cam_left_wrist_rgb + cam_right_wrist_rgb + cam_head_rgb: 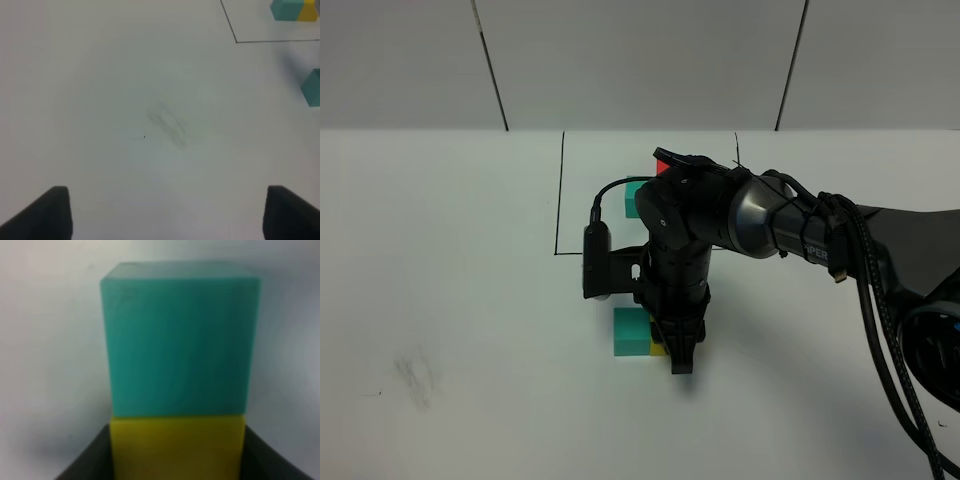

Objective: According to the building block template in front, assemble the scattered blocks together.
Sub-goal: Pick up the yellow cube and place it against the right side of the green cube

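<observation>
My right gripper (678, 358) reaches across the middle and points down at the table. In the right wrist view it (177, 460) is shut on the loose yellow cube (177, 445), whose side touches the loose teal cube (180, 340). In the exterior view the teal cube (630, 333) sits left of the gripper and only a sliver of the yellow cube (657, 349) shows. The template lies inside the black outline (560, 190): its teal cube (635, 198) and red cube (663, 165) show, its yellow cube is behind the arm. The loose red cube is not visible. My left gripper (165, 220) is open above bare table.
The left wrist view shows the template's teal cube (286, 10) and yellow cube (309, 11), a corner of the outline (236, 42) and the loose teal cube (312, 87). A faint smudge (415, 378) marks the white table at the left. The right arm's cables (880, 300) hang at the right.
</observation>
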